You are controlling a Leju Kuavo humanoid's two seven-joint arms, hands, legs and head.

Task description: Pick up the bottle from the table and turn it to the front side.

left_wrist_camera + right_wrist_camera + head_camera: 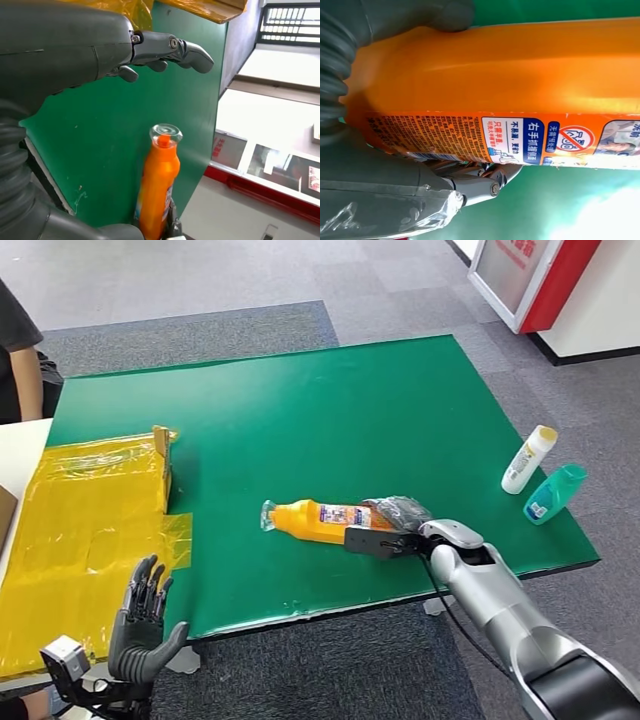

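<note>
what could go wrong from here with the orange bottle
The right hand grips the orange bottle at its base end, with the long neck and clear cap sticking out unsupported, so it may sag or twist while being turned. The body looks smooth and glossy, so it might slip in the fingers. The bottle lies near the green table front edge; a drop could roll it off.

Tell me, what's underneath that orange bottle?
The green table lies under the orange bottle. The right hand wraps its base, so whether that end touches the table is hidden.
</note>
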